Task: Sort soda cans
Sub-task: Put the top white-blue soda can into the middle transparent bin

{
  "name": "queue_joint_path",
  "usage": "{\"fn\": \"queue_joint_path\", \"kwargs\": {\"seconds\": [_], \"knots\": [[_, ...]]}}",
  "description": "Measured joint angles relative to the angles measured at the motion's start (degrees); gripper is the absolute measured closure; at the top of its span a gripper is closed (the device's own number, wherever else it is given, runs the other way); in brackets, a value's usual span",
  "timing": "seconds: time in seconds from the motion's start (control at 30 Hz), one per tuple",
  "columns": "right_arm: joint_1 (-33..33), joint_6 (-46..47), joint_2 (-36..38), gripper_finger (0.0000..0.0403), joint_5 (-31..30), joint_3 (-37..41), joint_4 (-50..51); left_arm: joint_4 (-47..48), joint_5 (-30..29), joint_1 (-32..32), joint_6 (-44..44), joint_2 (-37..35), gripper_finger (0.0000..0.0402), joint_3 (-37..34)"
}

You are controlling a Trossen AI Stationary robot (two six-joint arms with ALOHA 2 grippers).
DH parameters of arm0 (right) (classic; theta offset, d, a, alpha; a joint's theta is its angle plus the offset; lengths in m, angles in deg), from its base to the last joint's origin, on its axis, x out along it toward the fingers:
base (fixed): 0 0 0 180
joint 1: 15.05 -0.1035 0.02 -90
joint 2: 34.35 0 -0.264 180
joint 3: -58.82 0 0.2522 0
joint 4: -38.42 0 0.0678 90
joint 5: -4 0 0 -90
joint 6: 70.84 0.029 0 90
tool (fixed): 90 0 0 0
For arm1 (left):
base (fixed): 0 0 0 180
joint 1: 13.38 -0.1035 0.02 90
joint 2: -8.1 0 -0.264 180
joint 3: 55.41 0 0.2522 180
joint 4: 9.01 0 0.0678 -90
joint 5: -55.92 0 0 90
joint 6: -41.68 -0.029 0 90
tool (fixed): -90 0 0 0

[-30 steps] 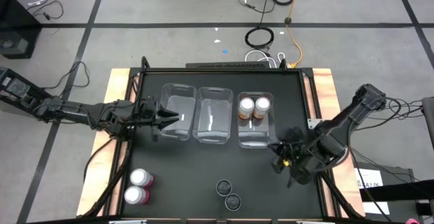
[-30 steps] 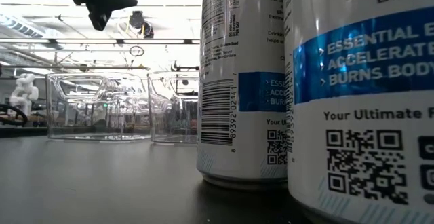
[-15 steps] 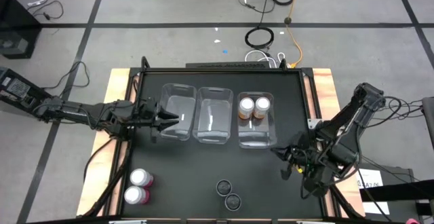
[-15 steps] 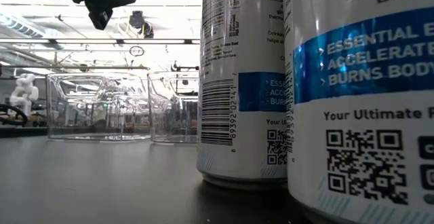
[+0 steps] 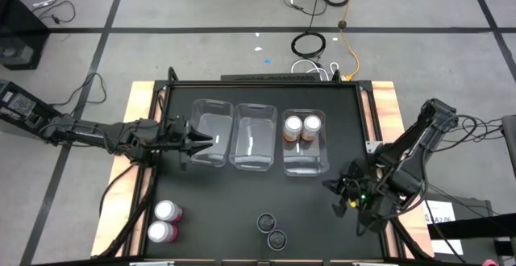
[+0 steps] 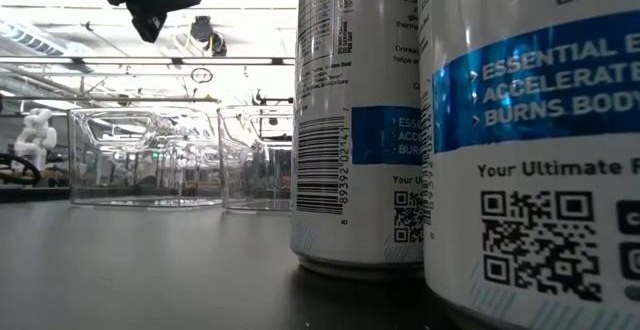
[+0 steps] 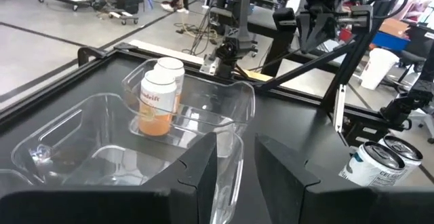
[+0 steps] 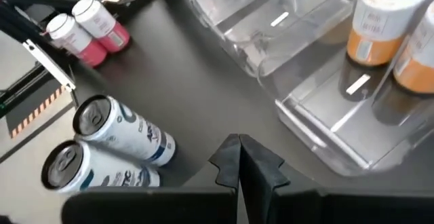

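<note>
The right gripper [image 5: 342, 195], fingers together and empty, is hovering over open mat just beside the orange cans [image 5: 301, 126] in their bin [image 5: 305, 165], dark cans [image 5: 271, 230] and pink cans [image 5: 164, 221] standing farther off, while the left gripper [image 5: 206, 142], fingers apart, is waiting at the leftmost bin [image 5: 211, 129].

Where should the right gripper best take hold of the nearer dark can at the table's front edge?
Probably on the round side wall of the dark silver-topped can, descending from above with open jaws. It stands upright, almost touching its twin, so straddle it crosswise to their line.
</note>
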Motion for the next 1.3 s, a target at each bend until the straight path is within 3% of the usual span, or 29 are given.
{"fn": "queue_joint_path", "kwargs": {"seconds": [0.2, 0.47, 0.67, 1.3], "knots": [[0.99, -1.32, -1.38, 0.0403, -1.11, 0.02, -0.04, 0.01, -0.07, 0.0, -0.4, 1.88, 0.0273, 0.0], [1.12, -1.31, -4.55, 0.0403, -0.75, 0.04, -1.68, -0.33, -0.28, 0.0, -0.41, 7.37, 0.0201, 0.0], [1.1, -1.31, -6.65, 0.0403, -0.51, 0.04, -2.89, -7.89, -0.44, 0.0, -0.44, 11.32, 0.0155, 0.0], [1.1, -1.31, -8.93, 0.0403, -0.45, 0.04, -3.78, -12.06, -0.42, 0.0, -0.03, 12.43, 0.0151, 0.0]]}}
